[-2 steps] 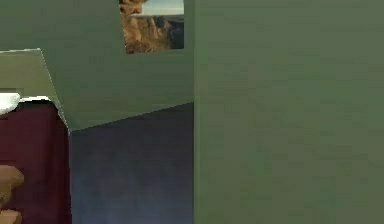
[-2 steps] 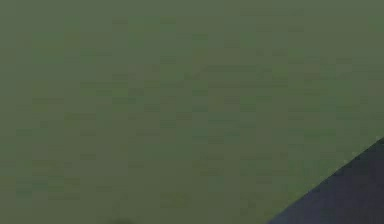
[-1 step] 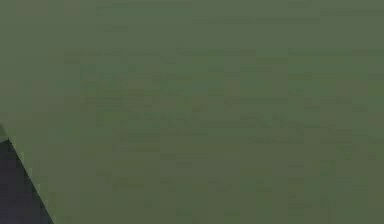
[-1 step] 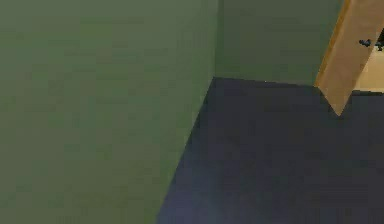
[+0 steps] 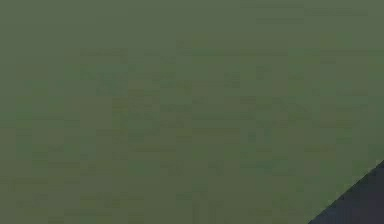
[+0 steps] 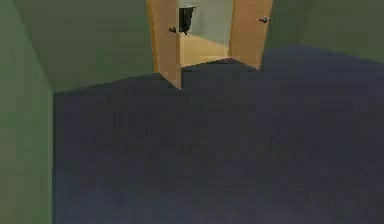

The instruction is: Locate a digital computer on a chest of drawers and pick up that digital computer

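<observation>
Two wooden doors (image 6: 166, 40) at 12 o'clock, two small dark door handles (image 6: 173, 30), one dark object (image 6: 187, 18) between the doors, one dark blue floor (image 6: 220, 150), two green walls (image 6: 90, 40) meeting at 10 o'clock

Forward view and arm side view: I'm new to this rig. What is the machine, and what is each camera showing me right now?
The machine is a wheeled robot with one arm that lifts and extends, ending in a two-finger pincer. The forward view comes from a camera looking ahead and slightly down. It faces a green wall, with a dark corner of floor at its lower right. The arm side view looks out to the side where the arm reaches. There you see dark blue floor, green side walls, and at the far end wooden doors standing open onto a lighter space with a small dark thing inside.
</observation>
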